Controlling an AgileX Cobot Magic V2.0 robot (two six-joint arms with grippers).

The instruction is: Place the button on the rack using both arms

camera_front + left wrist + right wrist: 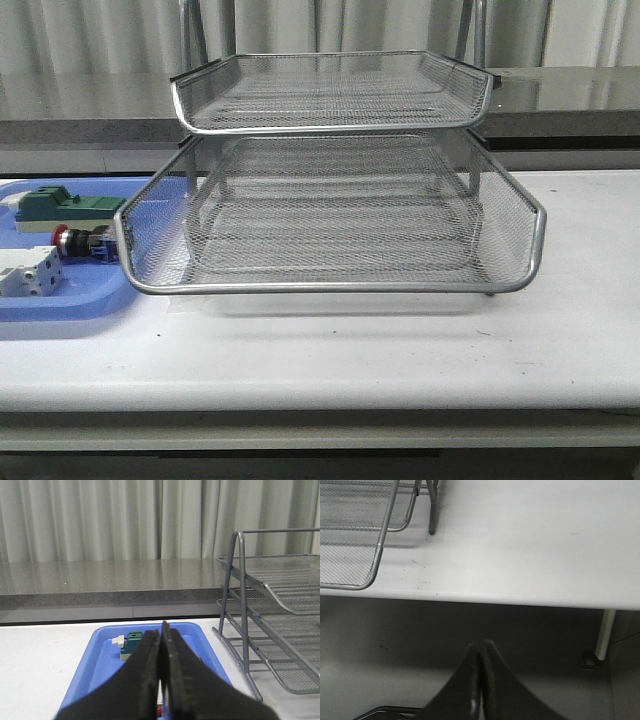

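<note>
Two grippers, both with fingers pressed together and nothing between them. Left gripper (161,680) hangs level over the blue tray (90,662), pointing toward the curtain; just under its fingertips a speck of red peeks out, likely the button, though that view barely shows it. Beyond the fingertips sits a green block (133,643). Right gripper (481,680) tilts downward off the table's (530,545) front edge, floor beneath it, the rack's (380,555) corner further ahead. From the front, the button (78,241) lies on its side in the blue tray, appearing next to the rack's lower tray rim.
</note>
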